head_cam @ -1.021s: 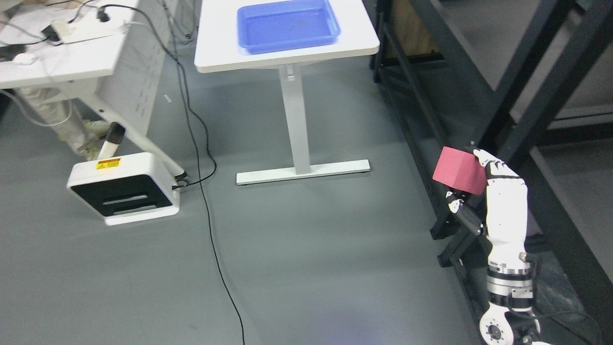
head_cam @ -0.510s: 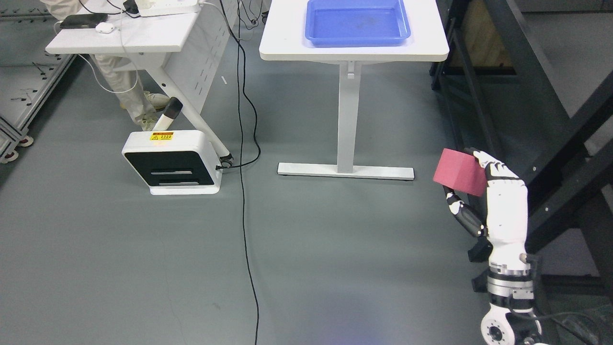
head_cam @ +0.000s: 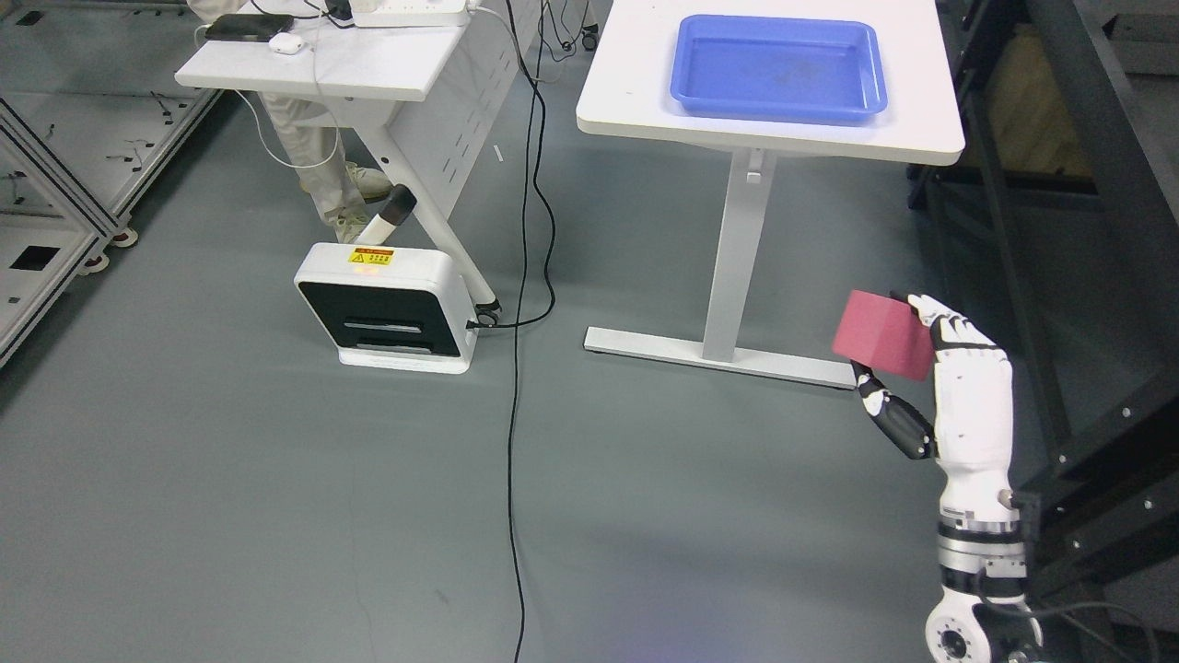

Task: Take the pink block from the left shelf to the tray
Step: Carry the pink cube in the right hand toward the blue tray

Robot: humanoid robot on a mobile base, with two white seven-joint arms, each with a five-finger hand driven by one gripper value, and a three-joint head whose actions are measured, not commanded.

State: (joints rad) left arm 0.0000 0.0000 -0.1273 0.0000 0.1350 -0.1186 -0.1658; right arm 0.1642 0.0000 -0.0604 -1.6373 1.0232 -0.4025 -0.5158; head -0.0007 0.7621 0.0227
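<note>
Rising from the lower right corner of the frame, the right hand (head_cam: 958,396) stands with its white fingers (head_cam: 953,333) pointing up and pinches the pink block (head_cam: 882,335), the fingertips pressed to the block's right side and the dark thumb (head_cam: 892,419) reaching up under its lower edge. That block is held in the air at the right of the frame, over the grey floor (head_cam: 276,516), just beside the foot of the white table (head_cam: 636,83) and well apart from the blue tray (head_cam: 779,69), which sits on the tabletop in the upper right. At the far right edge, dark shelf frame (head_cam: 1105,166) bars run from top to bottom, behind the hand. Left of centre, a white box with a black front and a yellow label (head_cam: 385,308) stands on the floor, and a black cable (head_cam: 521,387) runs down past it from the top of the frame to the bottom edge. In the upper left a second white desk (head_cam: 368,69) carries a power strip (head_cam: 405,13), a mouse (head_cam: 286,42) and a dark flat device beside the mouse. Under that desk a person's legs (head_cam: 309,152) in pale trousers and light shoes show. A metal rack on casters (head_cam: 55,203) fills the far left edge.
</note>
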